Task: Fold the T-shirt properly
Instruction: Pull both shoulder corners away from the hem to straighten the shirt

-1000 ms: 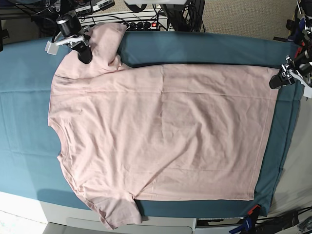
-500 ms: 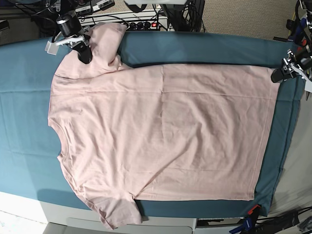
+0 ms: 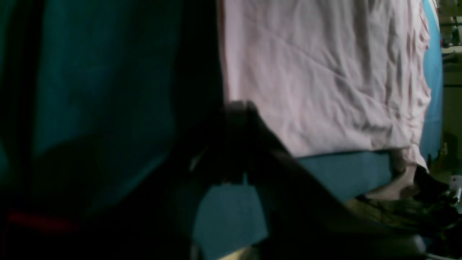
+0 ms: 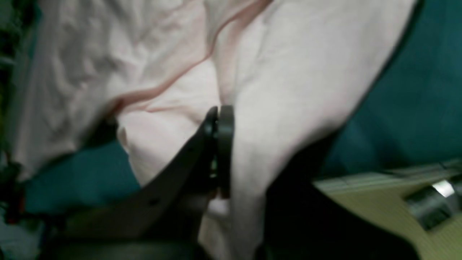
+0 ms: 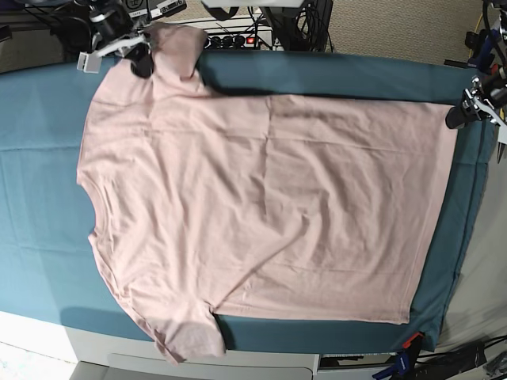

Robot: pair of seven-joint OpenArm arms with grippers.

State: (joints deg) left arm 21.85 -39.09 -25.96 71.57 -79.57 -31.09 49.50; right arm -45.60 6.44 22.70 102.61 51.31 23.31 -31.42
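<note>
Taking the base view from left to right, the right arm (image 5: 111,28) comes in from about eleven o'clock, angled down towards the cloth, its wrist low over the table. The right gripper (image 4: 220,108) has its fingers pressed together on a bunched piece of the T-shirt (image 5: 269,206), and in its wrist view the fabric drapes over and beside the fingers in soft folds. The shirt lies spread over the middle of the teal table cloth (image 5: 32,206), mostly flat, with a crumpled part at eleven o'clock, a sleeve (image 5: 194,336) sticking out at seven o'clock and a squared corner at five o'clock. At two o'clock the left gripper (image 5: 455,119) sits at the other upper corner, low and reaching inward from the right edge; its fingers are drawn together and appear to pinch the very edge of the fabric, though its own wrist view is dark around the tips. The step in hand looks to be taking hold of both upper corners, ahead of the first big fold. The next move probably calls for lifting the two ends together and carrying them towards twelve o'clock, keeping the upper edge taut. The left grip seems to have little cloth in it, so that corner could slip, while the bunch at eleven o'clock may leave the fold uneven.
</note>
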